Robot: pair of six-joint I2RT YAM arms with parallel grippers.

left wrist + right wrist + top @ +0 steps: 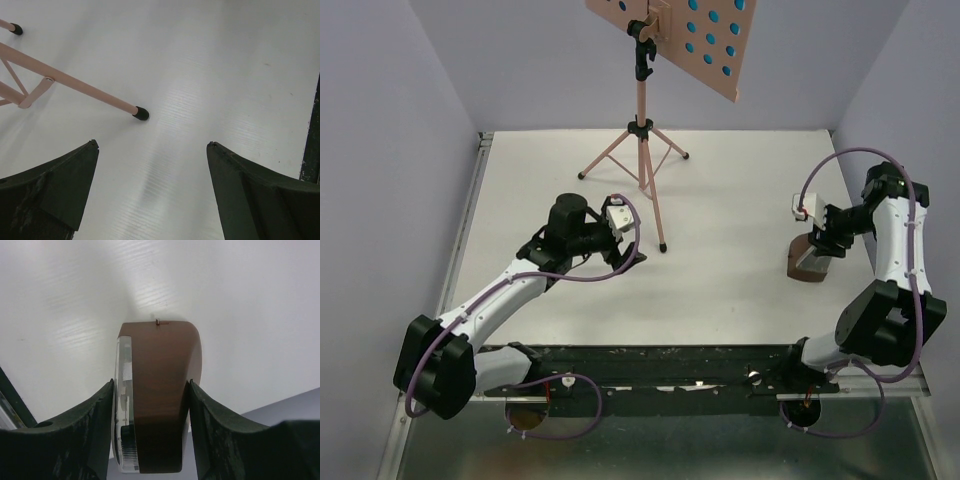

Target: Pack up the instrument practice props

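Observation:
The salmon-pink tripod music stand [642, 120] stands at the back middle of the table, its hole-dotted desk [705, 40] showing blue through the holes. One of its legs [75, 82] with a black foot shows in the left wrist view. My left gripper [632, 258] is open and empty, just left of the stand's near foot. The brown pyramid metronome [157, 390] with a clear cover sits at the right [807, 262]. My right gripper [817, 250] is shut on it, one finger on each side. The blue sheets themselves are hidden behind the desk.
The white table [720, 290] has lilac walls at the back and both sides. A black rail [650, 365] runs along the near edge by the arm bases. The stand's other legs [610, 155] spread toward the back wall.

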